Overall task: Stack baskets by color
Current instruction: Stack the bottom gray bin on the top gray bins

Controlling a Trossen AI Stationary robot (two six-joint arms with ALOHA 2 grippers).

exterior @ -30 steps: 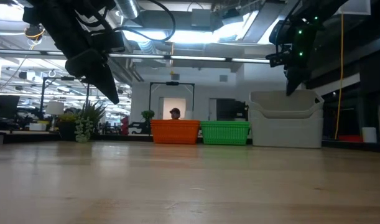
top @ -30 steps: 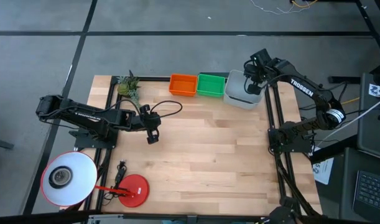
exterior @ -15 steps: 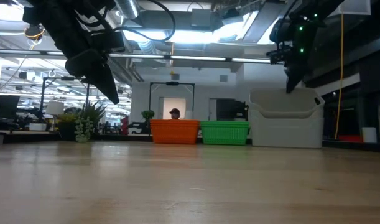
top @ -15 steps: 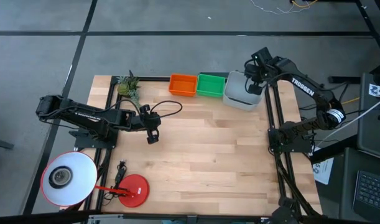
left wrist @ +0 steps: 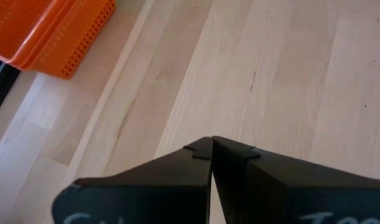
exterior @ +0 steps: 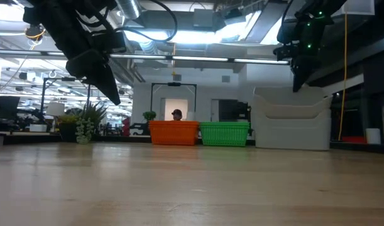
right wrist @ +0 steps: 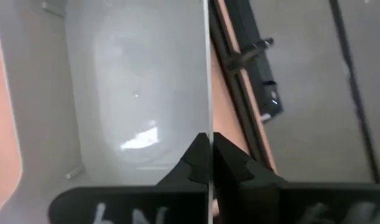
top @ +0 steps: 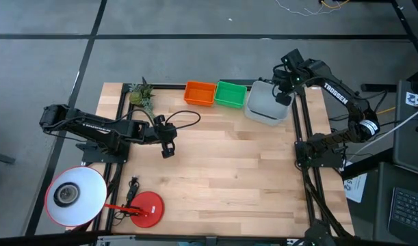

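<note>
Along the table's far edge stand an orange basket (top: 200, 93) (exterior: 173, 133), a green basket (top: 230, 94) (exterior: 224, 134) and, at the right end, a larger pale grey basket (top: 265, 104) (exterior: 289, 125), whose stepped rims in the low view look nested. My right gripper (top: 284, 98) (right wrist: 210, 140) is above the grey basket's right side, shut on its wall. Over the table's left middle my left gripper (top: 167, 152) (left wrist: 211, 142) hangs shut and holds nothing. The orange basket (left wrist: 53, 31) shows beyond it. My right gripper pinches the grey basket's right-hand wall at its top rim (right wrist: 208, 93), one finger inside the basket and one outside. The fingers come from above, pointing steeply down, and the thin wall edge runs straight out from between them. The basket's left part still sits by the green one.
A small plant (top: 141, 96) stands at the far left corner. A red lamp with a round base (top: 147, 205) is at the near left. Black frame rails (top: 301, 123) run along the table's right side, close to the grey basket. Bare wood fills the middle.
My right gripper has risen slightly and tipped. The grey basket's right side has come up with it and the basket has shifted a little. The green and orange baskets have slid a little toward the table's left.
</note>
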